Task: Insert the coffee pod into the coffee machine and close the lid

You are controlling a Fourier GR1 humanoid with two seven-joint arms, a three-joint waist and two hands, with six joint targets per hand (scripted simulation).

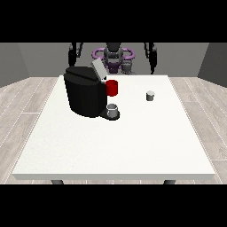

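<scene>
A black coffee machine (84,93) stands on the left half of the white table (115,146). Its grey lid (98,70) is tilted up and open. A small grey coffee pod (150,95) stands upright on the table, to the right of the machine and apart from it. Both hands hang at the robot's sides beyond the table's far edge, well away from the pod. The hand at the view's left (72,57) is above and behind the machine. The hand at the view's right (153,62) is behind the pod. Neither hand holds anything.
A red pod holder sits high on the machine's right side. A grey cup (113,109) sits on the machine's drip base. The robot's torso (113,55) is at the table's far edge. Bare tabletop stretches toward the camera.
</scene>
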